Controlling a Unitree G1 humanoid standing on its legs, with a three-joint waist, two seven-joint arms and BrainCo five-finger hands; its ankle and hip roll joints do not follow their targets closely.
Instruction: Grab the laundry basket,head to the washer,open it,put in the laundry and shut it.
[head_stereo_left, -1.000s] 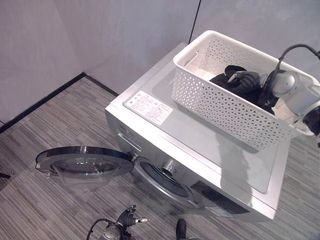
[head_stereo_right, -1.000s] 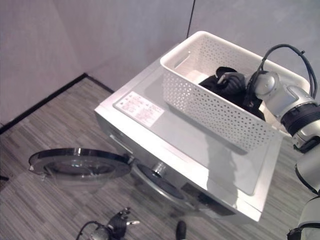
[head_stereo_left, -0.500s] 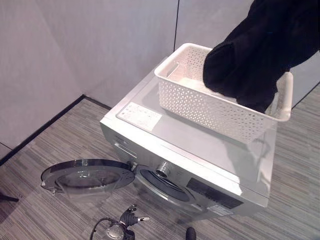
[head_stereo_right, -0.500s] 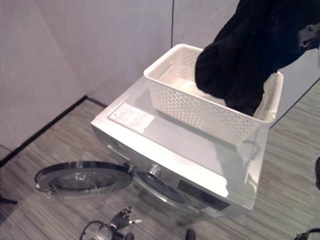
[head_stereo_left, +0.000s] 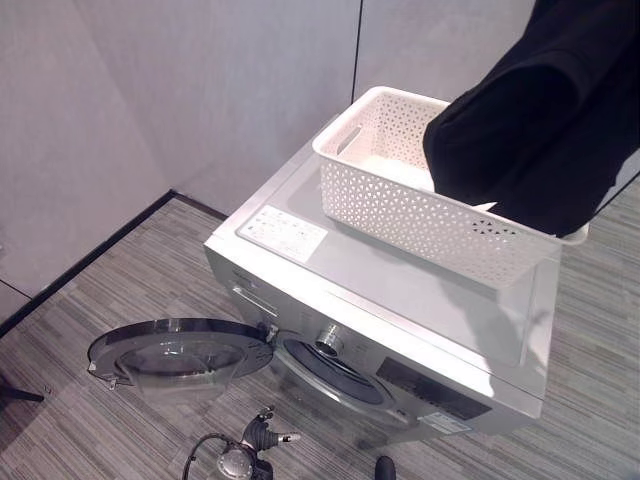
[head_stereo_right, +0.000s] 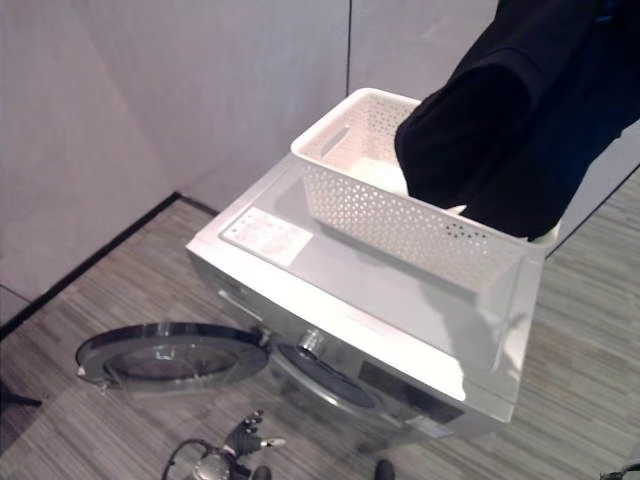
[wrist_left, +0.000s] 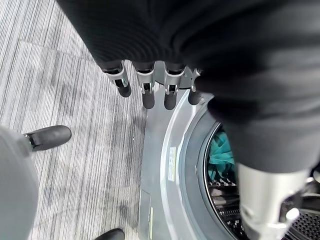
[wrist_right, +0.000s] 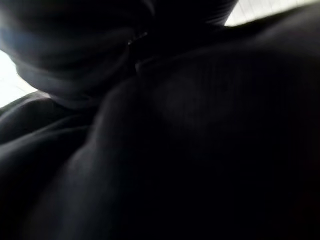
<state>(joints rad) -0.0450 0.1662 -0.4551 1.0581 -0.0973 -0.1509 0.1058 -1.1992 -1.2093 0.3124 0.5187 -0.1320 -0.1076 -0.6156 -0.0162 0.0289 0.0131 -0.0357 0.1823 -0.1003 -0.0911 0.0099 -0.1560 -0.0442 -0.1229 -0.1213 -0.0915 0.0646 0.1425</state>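
- In the eye views, a white basket (head_stereo_left: 400, 205) stands on the silver washer (head_stereo_left: 400, 290), toward the far right of its lid, at about 2 to 3 o'clock from the lid's label (head_stereo_left: 282, 233).
- A black garment (head_stereo_left: 540, 130) hangs at the upper right, lifted above the basket's right end; its lower edge dips to about the basket's rim, and I cannot tell whether they touch.
- The washer's round door (head_stereo_left: 180, 352) lies swung wide open at 9 o'clock from the drum opening (head_stereo_left: 335, 368), over the striped floor (head_stereo_left: 100, 290).
- The left wrist view adds what the eye views hide: a teal cloth (wrist_left: 220, 157) is in the drum, past the door rim.
- In the left wrist view, the left robot hand (wrist_left: 145, 85) points its fingers straight and slack, apart from everything, holding nothing. It also shows small at the bottom edge of the left eye view.
- The right wrist view shows dark folds of the garment pressed close; the right robot hand's fingers are nearly closed.
- A second ago the garment lay in the basket with the right robot hand on it; half a second ago it was already raised, hanging a little lower into the basket.
- The whole picture has shifted since then, so the camera moved, not the washer.
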